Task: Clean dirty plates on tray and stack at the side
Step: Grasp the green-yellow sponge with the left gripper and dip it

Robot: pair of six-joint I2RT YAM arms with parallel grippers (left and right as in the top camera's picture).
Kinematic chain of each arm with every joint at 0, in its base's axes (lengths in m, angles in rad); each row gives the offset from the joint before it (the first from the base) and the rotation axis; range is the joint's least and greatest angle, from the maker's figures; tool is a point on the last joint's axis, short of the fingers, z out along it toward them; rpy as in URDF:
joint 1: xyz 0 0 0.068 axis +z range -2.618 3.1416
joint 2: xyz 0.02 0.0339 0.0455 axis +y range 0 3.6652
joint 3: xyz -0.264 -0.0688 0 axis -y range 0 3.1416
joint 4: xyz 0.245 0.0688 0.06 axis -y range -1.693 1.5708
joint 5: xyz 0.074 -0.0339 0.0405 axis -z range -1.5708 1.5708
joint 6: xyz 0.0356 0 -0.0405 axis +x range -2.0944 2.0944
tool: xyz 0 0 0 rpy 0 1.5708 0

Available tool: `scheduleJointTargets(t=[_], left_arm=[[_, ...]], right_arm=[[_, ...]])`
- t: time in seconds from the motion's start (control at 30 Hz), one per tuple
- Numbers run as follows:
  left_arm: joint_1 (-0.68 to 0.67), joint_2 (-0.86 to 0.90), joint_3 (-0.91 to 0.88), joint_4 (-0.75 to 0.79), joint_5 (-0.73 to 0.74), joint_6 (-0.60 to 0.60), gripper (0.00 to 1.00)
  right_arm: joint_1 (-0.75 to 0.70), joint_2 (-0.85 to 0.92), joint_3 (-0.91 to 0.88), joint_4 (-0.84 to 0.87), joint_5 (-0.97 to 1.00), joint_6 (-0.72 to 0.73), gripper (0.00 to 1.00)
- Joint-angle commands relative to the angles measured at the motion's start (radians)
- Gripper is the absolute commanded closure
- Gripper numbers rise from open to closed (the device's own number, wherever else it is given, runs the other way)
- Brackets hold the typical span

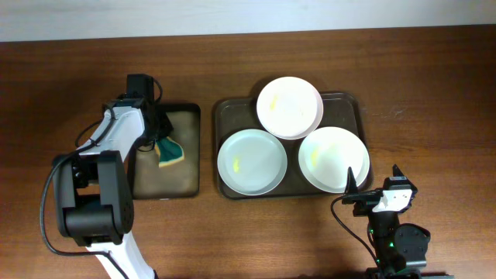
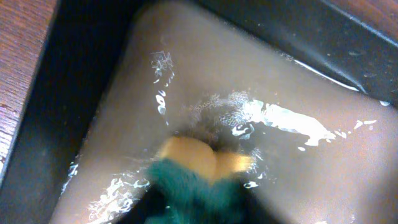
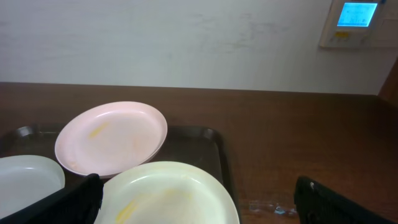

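Left gripper (image 1: 162, 138) pinches the sponge (image 1: 170, 152) in the wet black tray (image 1: 186, 182), likely soaking it. Right gripper (image 1: 373, 178) hangs spread, near-right of the plates (image 1: 252, 161).

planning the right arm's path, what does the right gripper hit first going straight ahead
Most likely the wall at the back, dead ahead between the open right gripper's fingers. The gripper is high, so it should pass over the tray rim and the plates.
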Motion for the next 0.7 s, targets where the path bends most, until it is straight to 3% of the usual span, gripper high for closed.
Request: scheduleJointTargets(t=[0.0, 0.37, 0.4, 0.5, 0.53, 0.6, 0.67], left_arm=[[0.002, 0.013, 0.009, -0.035, 0.0, 0.0, 0.01], [0.0, 0.013, 0.009, -0.266, 0.185, 0.0, 0.04], [0.0, 0.013, 0.009, -0.275, 0.186, 0.0, 0.11], [0.0, 0.013, 0.009, -0.29, 0.185, 0.0, 0.55], [0.0, 0.013, 0.009, -0.29, 0.185, 0.0, 0.85], [0.0, 0.013, 0.009, -0.286, 0.185, 0.0, 1.0], [0.001, 0.013, 0.009, -0.28, 0.183, 0.0, 1.0]], right_arm=[[-0.005, -0.007, -0.007, -0.004, 0.005, 0.004, 0.02], [-0.005, -0.007, -0.007, -0.004, 0.005, 0.004, 0.02], [-0.005, -0.007, -0.007, -0.004, 0.005, 0.004, 0.01], [-0.005, -0.007, -0.007, -0.004, 0.005, 0.004, 0.02], [-0.005, -0.007, -0.007, -0.004, 0.005, 0.004, 0.02], [-0.005, -0.007, -0.007, -0.004, 0.005, 0.004, 0.02], [-0.005, -0.007, -0.007, -0.004, 0.005, 0.004, 0.02]])
